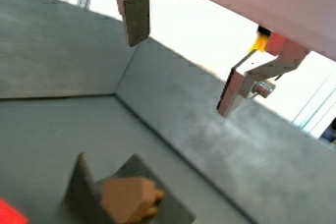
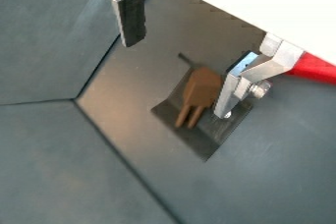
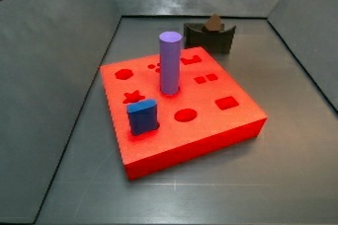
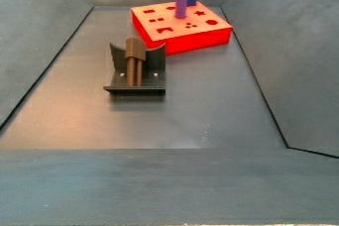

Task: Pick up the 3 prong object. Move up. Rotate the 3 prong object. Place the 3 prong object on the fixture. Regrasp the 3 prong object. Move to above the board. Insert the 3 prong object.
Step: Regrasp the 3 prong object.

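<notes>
The claw (image 2: 184,61) hangs above the grey floor with its two silver fingers (image 1: 136,17) spread wide and nothing between them (in both wrist views the dark pads face each other across bare air). In a wrist view it looks down on the fixture (image 2: 197,130), the far finger (image 2: 237,88) appearing close beside the brown piece without a clear touch. Neither side view shows more of the claw than its fingertips.

The 3 prong object (image 2: 198,92) sits on the fixture, well apart from the fingers' grip. In a side view it stands upright against the fixture's (image 4: 134,77) vertical plate, a small brown stub with prongs at one end; in a wrist view the 3 prong object (image 1: 132,198) looks blocky and tan-brown, resting in the dark bracket (image 1: 92,191).

Farther off lies the board (image 4: 179,27), a flat red block with circles, squares and a star cut in its top. A purple cylinder (image 3: 169,63) stands upright in one hole and a blue block (image 3: 141,117) sits in another near the board's (image 3: 199,135) front edge. Beyond the board, in that side view, the fixture (image 3: 211,37) stands near the back wall with the brown piece (image 3: 211,22) on top.
</notes>
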Robot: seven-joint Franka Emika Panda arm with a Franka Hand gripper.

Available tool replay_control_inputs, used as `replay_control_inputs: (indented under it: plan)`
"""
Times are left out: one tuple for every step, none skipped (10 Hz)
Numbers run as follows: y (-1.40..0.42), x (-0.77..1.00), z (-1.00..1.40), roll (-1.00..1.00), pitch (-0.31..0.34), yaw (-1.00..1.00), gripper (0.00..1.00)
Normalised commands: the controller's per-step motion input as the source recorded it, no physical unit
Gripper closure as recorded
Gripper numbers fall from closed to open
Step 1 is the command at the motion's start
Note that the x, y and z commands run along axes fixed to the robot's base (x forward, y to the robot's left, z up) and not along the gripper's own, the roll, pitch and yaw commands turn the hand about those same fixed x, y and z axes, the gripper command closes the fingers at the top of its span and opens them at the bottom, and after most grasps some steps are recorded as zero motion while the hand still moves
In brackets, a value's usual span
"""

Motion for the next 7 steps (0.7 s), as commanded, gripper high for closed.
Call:
replay_control_inputs:
  plan:
    - [-0.04,0.10,-0.02,1.00,0.169,0.15,0.00]
    - [-0.04,0.10,-0.02,0.79,0.158,0.17,0.00]
    - [-0.04,0.10,-0.02,0.60,0.138,0.19,0.00]
    - [-0.04,0.10,-0.02,0.36,0.111,0.20,0.00]
    - [-0.03,0.10,-0.01,0.23,0.082,0.20,0.00]
    - [0.07,0.03,-1.00,0.09,-0.020,0.15,0.00]
    - [0.07,0.03,-1.00,0.09,-0.034,0.15,0.00]
